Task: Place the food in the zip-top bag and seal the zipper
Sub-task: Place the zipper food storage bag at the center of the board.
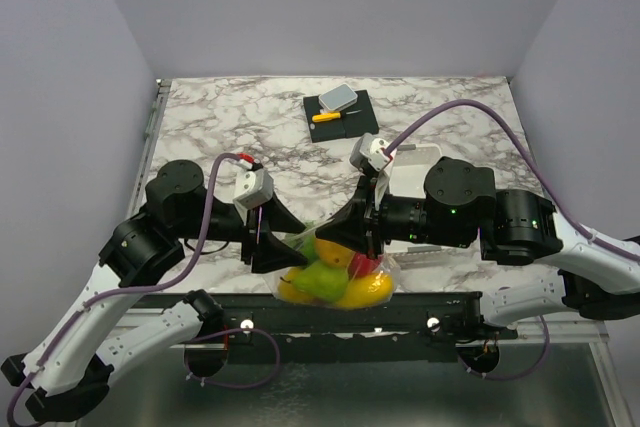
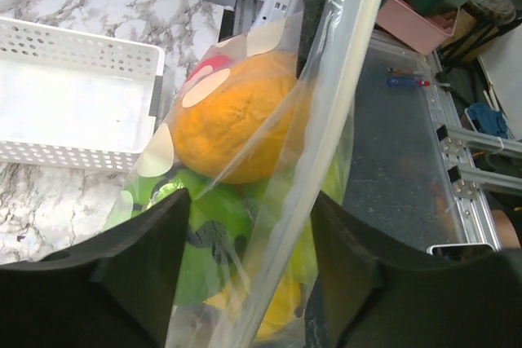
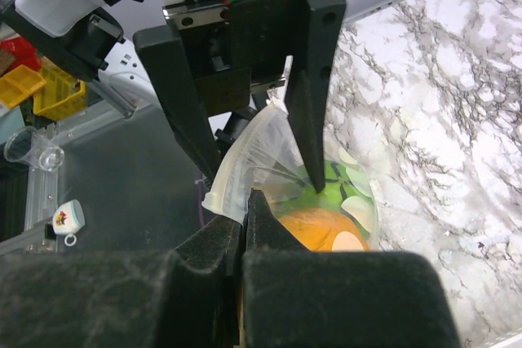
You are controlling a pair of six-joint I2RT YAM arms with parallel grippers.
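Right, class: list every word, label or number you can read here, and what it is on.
None is readable.
The small cup bears a coloured mark, too small to read.
The bag shows only white dots.

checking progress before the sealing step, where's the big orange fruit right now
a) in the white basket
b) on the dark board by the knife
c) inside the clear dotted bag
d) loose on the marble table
c: the orange fruit shows through the clear dotted plastic of the zip-top bag, which hangs beside the white basket, not in it.
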